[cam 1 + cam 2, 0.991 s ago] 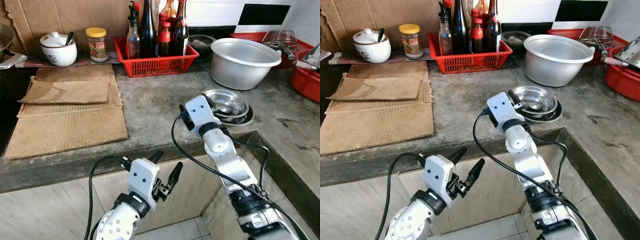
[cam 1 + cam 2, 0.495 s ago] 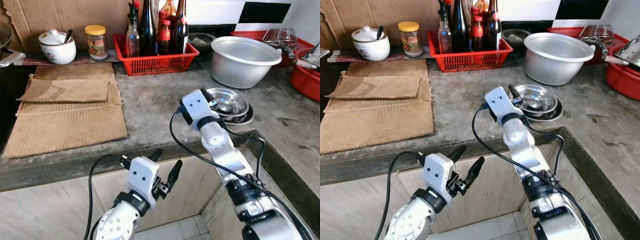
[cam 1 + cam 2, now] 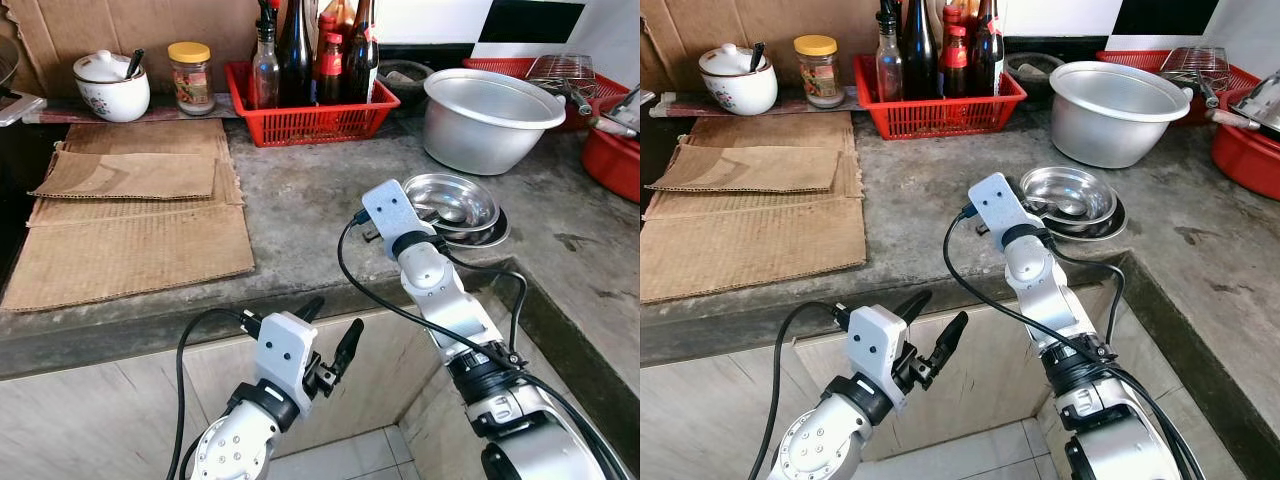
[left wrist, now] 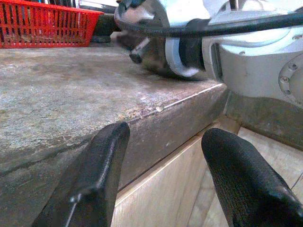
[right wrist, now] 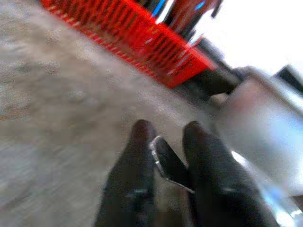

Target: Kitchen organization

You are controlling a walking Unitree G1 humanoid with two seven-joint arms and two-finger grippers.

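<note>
Right wrist view: my right gripper [image 5: 163, 142] has a thin steel handle of the stacked bowls [image 3: 462, 205] between its fingers. Light, stiff, slippery, I'd judge; left gripper [image 3: 330, 335] hangs spread.

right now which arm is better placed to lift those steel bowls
Right: its claw is already at the stacked steel bowls, fingers at the handle. The left claw hangs open below the counter edge.
</note>
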